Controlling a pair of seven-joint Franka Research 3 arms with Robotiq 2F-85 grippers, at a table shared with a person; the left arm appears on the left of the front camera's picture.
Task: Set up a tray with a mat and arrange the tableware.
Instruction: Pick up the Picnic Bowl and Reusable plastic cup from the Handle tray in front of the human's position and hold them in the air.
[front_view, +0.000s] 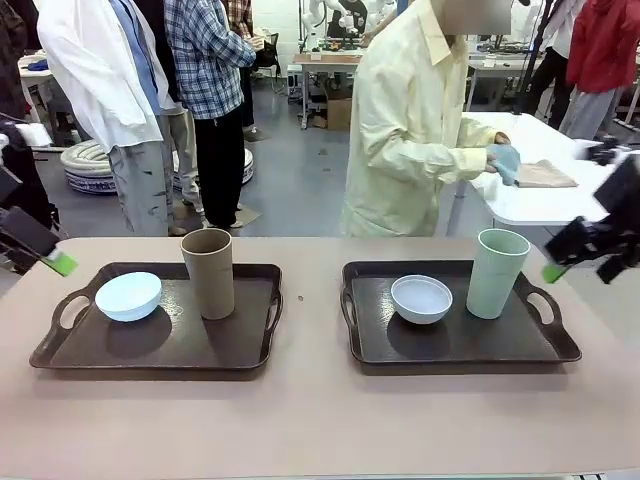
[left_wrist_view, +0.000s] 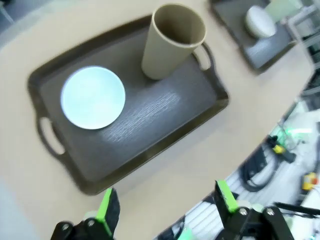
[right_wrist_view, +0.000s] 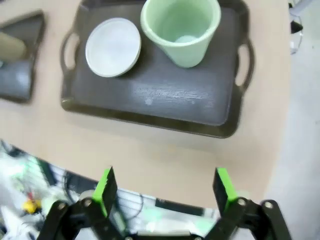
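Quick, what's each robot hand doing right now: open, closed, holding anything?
Left hand: open, holding nothing.
Right hand: open, holding nothing.

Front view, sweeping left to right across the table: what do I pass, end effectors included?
Left end effector → light blue bowl → tan-brown cup → pale grey-white bowl → pale green cup → right end effector.
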